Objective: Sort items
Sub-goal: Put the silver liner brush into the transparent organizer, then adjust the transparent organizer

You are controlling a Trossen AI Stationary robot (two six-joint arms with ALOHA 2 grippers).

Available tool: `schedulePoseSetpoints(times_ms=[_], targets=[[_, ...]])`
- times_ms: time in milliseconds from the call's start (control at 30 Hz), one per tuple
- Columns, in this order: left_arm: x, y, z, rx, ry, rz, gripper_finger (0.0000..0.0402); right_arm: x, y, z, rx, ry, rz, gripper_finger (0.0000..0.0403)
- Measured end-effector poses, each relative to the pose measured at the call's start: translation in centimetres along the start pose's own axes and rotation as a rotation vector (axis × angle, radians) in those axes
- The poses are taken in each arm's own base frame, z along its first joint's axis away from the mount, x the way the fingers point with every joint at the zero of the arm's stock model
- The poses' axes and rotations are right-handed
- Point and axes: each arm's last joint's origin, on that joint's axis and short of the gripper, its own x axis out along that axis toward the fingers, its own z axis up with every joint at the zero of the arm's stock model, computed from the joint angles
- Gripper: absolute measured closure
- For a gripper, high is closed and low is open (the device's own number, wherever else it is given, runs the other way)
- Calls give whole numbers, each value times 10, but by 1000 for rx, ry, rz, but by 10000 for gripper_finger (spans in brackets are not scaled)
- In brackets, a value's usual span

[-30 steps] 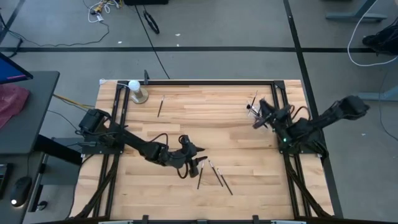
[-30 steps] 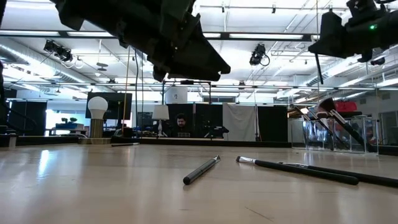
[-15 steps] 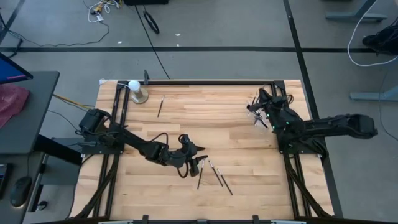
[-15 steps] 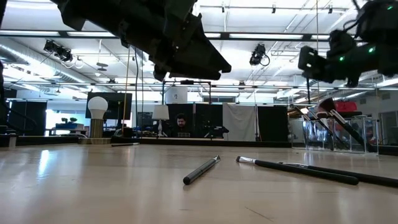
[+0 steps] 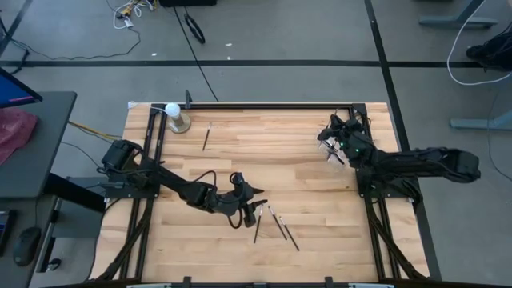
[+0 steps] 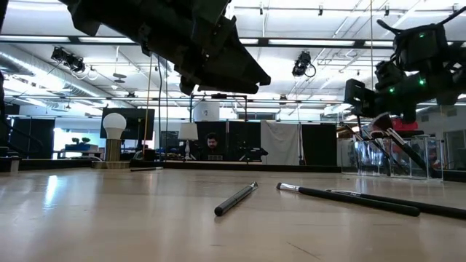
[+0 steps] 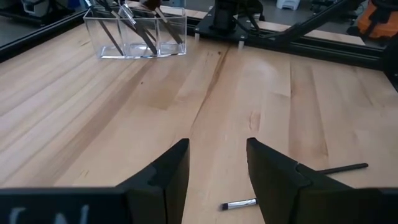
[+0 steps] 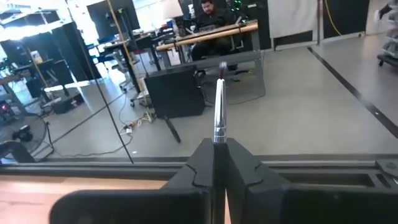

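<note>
Four dark brushes lie flat on the wooden table: three (image 5: 256,230) beside one another (image 5: 284,228) near the middle front, and one (image 5: 206,136) farther back. My left gripper (image 7: 217,177) hovers open above the front three; a bristle tip (image 7: 239,204) shows between its fingers. At the far right stands a clear holder (image 7: 135,31) with several brushes leaning in it. My right gripper (image 8: 218,144) is beside that holder (image 5: 326,142), shut on a brush (image 8: 219,106). My right gripper pinches the brush between its two fingers just behind the silver ferrule (image 8: 219,132). The brush runs along the fingers and sticks out past their tips, bristle end (image 8: 222,66) foremost. The gripper points about level toward the table's far side, and the brush is lifted clear.
A white ball on a metallic base (image 5: 174,118) stands at the far left corner. Black rails (image 5: 272,104) run along the table's far and side edges. Bare wood lies between the two arms. A person sits at a desk (image 8: 208,15) in the room beyond.
My right gripper, still shut on the brush, has come down toward the clear holder and turned about, while its arm has swung round at the table's right edge.
</note>
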Motion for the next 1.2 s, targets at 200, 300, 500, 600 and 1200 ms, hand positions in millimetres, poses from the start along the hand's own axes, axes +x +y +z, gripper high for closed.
schedulePoseSetpoints(times_ms=[200,300,500,600,1200], targets=[[0,0,0,1,0,0,241,6,-1,-6,39,10,-26,392],[0,0,0,1,0,0,241,8,1,-9,37,13,-27,392],[0,0,0,1,0,0,241,12,3,-19,35,43,-15,392],[0,0,0,1,0,0,241,13,2,-25,28,70,-22,390],[-1,-1,0,0,0,-4,241,10,8,-23,-81,87,81,248]])
